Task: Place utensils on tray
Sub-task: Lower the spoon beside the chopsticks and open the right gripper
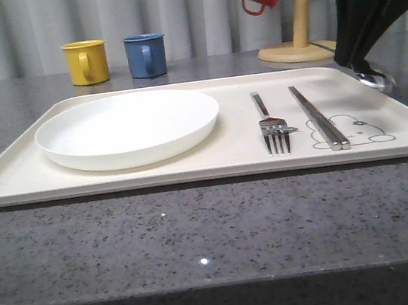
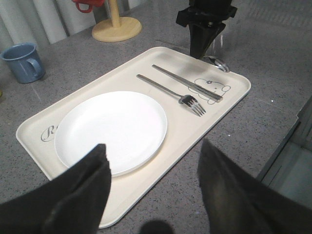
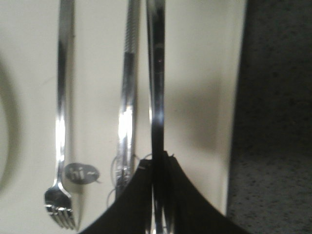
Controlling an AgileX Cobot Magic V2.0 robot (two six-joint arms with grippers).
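The front view shows the spoon [image 1: 375, 78] held tight in the closed fingers of the right gripper [image 1: 363, 66], just above the far right edge of the tray [image 1: 191, 170]. In the right wrist view the spoon is seen lined up near-to-far, like the chopsticks [image 1: 319, 117] and fork [image 1: 270, 123] lying just to its left. The fingers of the left gripper [image 2: 153, 190] are held partly open with nothing in them, over the near left part of the worktop [image 1: 198, 227].
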